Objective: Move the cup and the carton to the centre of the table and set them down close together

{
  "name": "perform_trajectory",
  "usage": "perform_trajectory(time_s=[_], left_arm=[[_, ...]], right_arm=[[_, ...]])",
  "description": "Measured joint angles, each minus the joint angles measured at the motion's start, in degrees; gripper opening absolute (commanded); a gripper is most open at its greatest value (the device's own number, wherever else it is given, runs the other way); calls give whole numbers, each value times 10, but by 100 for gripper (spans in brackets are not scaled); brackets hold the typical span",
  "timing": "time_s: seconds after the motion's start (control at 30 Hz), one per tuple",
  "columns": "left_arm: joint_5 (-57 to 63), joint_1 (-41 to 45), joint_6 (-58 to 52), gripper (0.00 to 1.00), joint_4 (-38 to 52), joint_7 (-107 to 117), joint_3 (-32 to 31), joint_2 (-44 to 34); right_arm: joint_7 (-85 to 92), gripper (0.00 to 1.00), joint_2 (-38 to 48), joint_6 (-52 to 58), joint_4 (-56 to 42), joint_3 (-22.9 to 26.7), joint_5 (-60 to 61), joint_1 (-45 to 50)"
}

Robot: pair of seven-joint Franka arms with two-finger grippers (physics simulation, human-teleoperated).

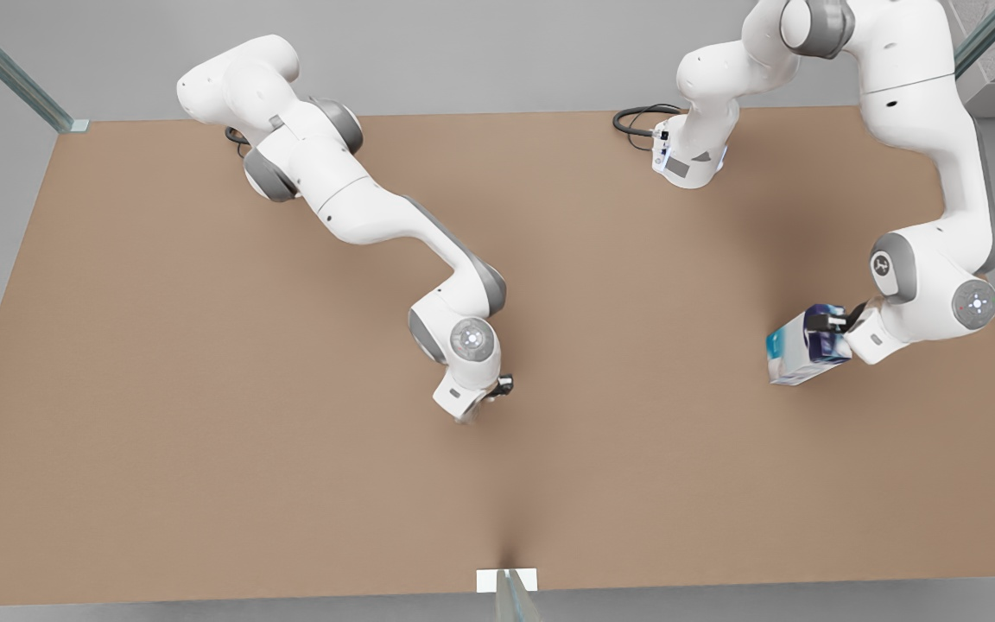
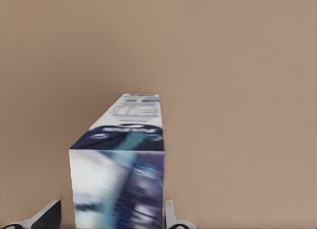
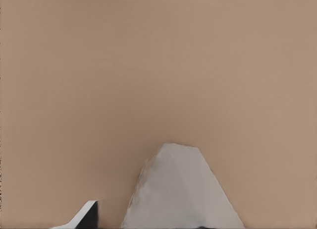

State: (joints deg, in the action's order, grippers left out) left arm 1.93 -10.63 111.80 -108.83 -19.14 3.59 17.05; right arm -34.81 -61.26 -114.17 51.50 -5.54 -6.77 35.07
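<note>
The carton [image 1: 795, 354], white with dark blue and teal print, stands upright on the table [image 1: 204, 389] at the front view's right. My left gripper [image 1: 827, 323] is open at its upper end. The left wrist view looks down the length of the carton [image 2: 124, 159], with my left gripper [image 2: 111, 216] around it and a finger [image 2: 171, 218] on each side. Near the table's centre, my right gripper [image 1: 497, 387] points down. The pale faceted cup [image 3: 181, 189] sits in my right gripper [image 3: 163, 223], with one finger [image 3: 86, 216] showing beside it. In the front view that arm's wrist hides the cup.
Both arm bases stand at the table's far edge, with a black cable [image 1: 636, 119] beside the one on the front view's right. A white marker [image 1: 506, 579] sits at the middle of the near edge. Bare brown tabletop lies between the two grippers.
</note>
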Motion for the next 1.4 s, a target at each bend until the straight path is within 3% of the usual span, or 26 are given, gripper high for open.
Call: perform_trajectory(time_s=[0.63,0.83,0.9,1.3,1.4], left_arm=[[-3,10,12,100,0,2,0,13],[-3,13,11,100,-1,2,1,16],[-3,13,9,64,-1,2,1,19],[5,30,-10,63,0,7,15,7],[6,30,-10,55,0,7,16,9]], right_arm=[[34,100,1,4,4,1,1,-5],[34,100,10,52,-2,-4,25,-4],[34,100,10,62,-2,-4,38,-5],[34,100,17,75,-2,0,44,-4],[34,100,17,74,-2,1,44,-4]])
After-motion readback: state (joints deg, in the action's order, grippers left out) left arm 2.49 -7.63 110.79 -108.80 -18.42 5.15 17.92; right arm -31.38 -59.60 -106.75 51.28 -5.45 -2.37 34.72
